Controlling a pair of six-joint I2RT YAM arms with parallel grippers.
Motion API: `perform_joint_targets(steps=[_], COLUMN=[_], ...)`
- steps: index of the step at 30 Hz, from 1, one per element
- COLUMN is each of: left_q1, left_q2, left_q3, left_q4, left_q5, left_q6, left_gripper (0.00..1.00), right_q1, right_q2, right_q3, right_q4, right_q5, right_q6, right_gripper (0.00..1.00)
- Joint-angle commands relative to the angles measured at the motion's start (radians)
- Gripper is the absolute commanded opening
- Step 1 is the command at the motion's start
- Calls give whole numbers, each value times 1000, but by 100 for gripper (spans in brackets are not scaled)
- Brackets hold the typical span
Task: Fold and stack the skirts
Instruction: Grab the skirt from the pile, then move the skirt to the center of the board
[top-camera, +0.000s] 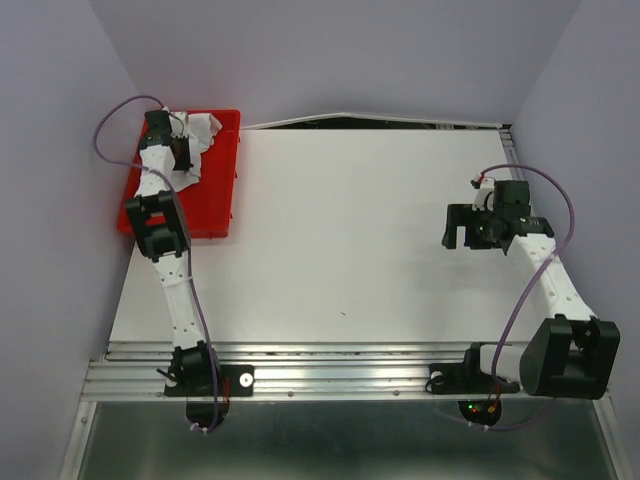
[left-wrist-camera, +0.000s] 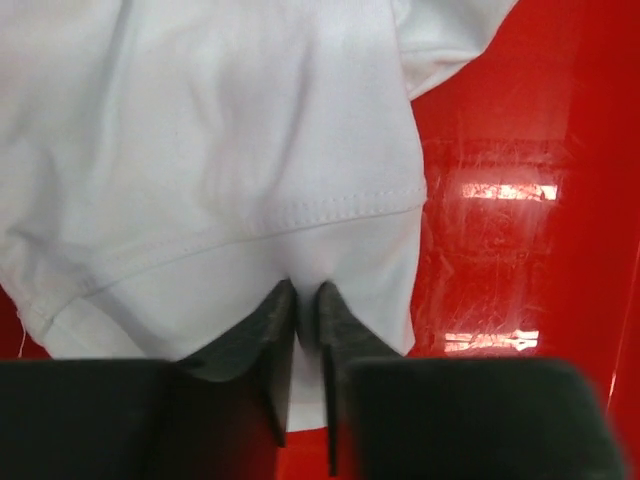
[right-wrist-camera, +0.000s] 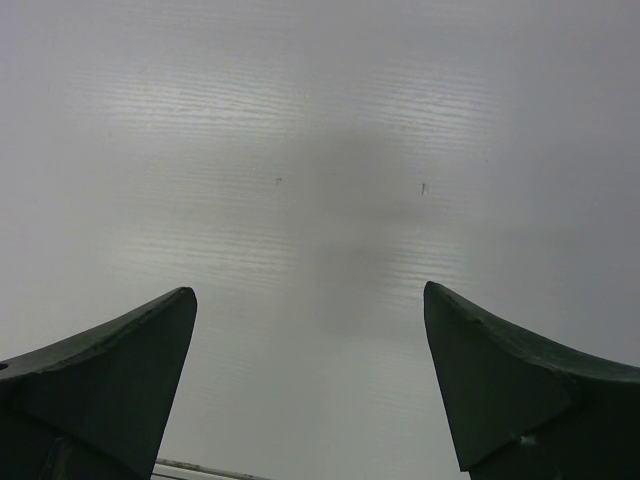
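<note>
One red bin (top-camera: 215, 190), one crumpled white heap of skirts (left-wrist-camera: 220, 180), hem stitched. Left gripper (left-wrist-camera: 305, 290) pinches it, right gripper (right-wrist-camera: 308, 290) spread wide.

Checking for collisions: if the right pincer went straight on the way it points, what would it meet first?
Most likely the white tabletop; the open right pincer faces it with nothing between, though how far is unclear.
</note>
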Motion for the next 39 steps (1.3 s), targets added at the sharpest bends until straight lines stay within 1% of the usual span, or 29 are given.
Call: perform_joint_targets(steps=[1, 2, 4, 6, 7, 8, 10, 12, 13, 15, 16, 19, 20, 21, 22, 23, 24, 25, 26, 27, 30, 31, 33, 34, 36, 37, 38, 39], left_q1=[8, 6, 8, 5, 3, 0, -23, -46, -78, -112, -125, -173, -222, -246, -288, -317, -373, -401, -427, -476, -533, -559, -579, -592, -596, -596, -592, -590], left_q2=[-87, -107, -221, -289, -355, -355, -479, -530, -579, -627, -650, -736, -771, -791, -812, -864, -890, -912, -930, -955, -978, -981, -983, -975, -954, -934, -888, -863], left_q3=[45, 50, 63, 74, 80, 86, 96, 96, 94, 84, 76, 76, 73, 62, 16, -22, -68, -156, -198, -282, -407, -509, -606, -695, -781, -835, -851, -861], left_q4=[-55, -59, -62, -43, -32, -24, -1, -2, -6, 11, 22, 47, 47, 45, 50, 62, 89, 102, 109, 122, 137, 181, 246, 267, 318, 317, 266, 233], left_q5=[60, 74, 120, 149, 154, 157, 154, 154, 140, 122, 134, 224, 231, 237, 255, 266, 278, 292, 298, 332, 425, 507, 603, 685, 779, 857, 852, 826], left_q6=[14, 14, 21, 28, 31, 34, 68, 102, 141, 166, 165, 88, 80, 76, 70, 33, 16, -7, -33, -91, -174, -241, -313, -331, -370, -381, -362, -330], left_gripper=[0, 0, 0, 0, 0, 0, 0, 0, 0, 0, 0, 0, 0, 0, 0, 0, 0, 0, 0, 0, 0, 0, 0, 0, 0, 0, 2, 10], right_q1=[-8, -8, -8, -8, -8, -8, -8, -8, -8, -8, -8, -8, -8, -8, -8, -8, -8, -8, -8, -8, -8, -8, -8, -8, -8, -8, -8, -8], right_q2=[-32, -37, -46, -54, -57, -58, -65, -69, -74, -78, -81, -94, -103, -108, -112, -118, -129, -135, -138, -149, -152, -141, -121, -103, -91, -85, -74, -66], right_q3=[61, 63, 66, 67, 69, 69, 70, 70, 72, 72, 72, 78, 84, 86, 87, 89, 96, 100, 104, 115, 133, 145, 158, 165, 166, 163, 158, 156], right_q4=[-4, -5, -5, -7, -5, -5, -5, -4, -4, -4, -2, -5, -7, -7, -8, -10, -11, -10, -10, -8, -10, -17, -39, -56, -68, -73, -73, -76], right_q5=[-10, -10, -17, -30, -34, -39, -50, -59, -62, -71, -73, -89, -100, -109, -144, -169, -192, -235, -257, -298, -336, -340, -332, -329, -326, -327, -327, -326], right_q6=[4, 5, 7, 8, 8, 10, 8, 10, 10, 8, 11, 10, 8, 7, -1, -7, -10, -15, -21, -30, -36, -47, -73, -81, -90, -93, -96, -99], right_gripper=[100, 100, 100, 100, 100, 100, 100, 100, 100, 100, 100, 100, 100, 100, 100, 100, 100, 100, 100, 100, 100, 100, 100, 100, 100, 100, 100, 99])
